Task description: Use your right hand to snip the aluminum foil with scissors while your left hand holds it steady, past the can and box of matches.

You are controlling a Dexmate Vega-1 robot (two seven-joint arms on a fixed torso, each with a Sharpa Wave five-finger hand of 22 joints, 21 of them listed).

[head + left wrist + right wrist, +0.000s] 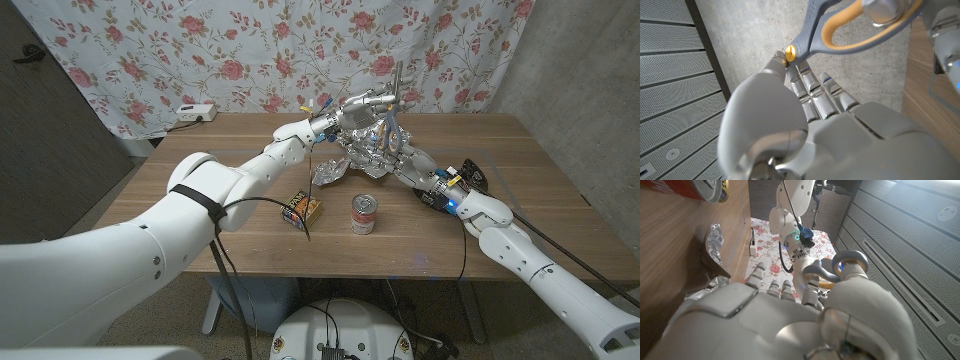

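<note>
The crumpled aluminum foil [347, 160] lies on the far middle of the table [200, 160]. My left hand [358, 106] grips the scissors' blades. Just to the right, my right hand [392, 138] holds the grey scissors [398, 84] with their blades pointing up above the foil. In the left wrist view the scissors' grey and yellow handle [840, 25] sits right past my left hand [815, 120]. In the right wrist view my right hand [790, 320] has fingers through the handle loops [850, 262], with foil [715, 237] beyond.
A matchbox [300, 207] and a red can [364, 214] stand nearer the front edge, in front of the foil. A white power strip [195, 113] lies at the back left. A black object [475, 172] sits by my right forearm. A floral curtain hangs behind.
</note>
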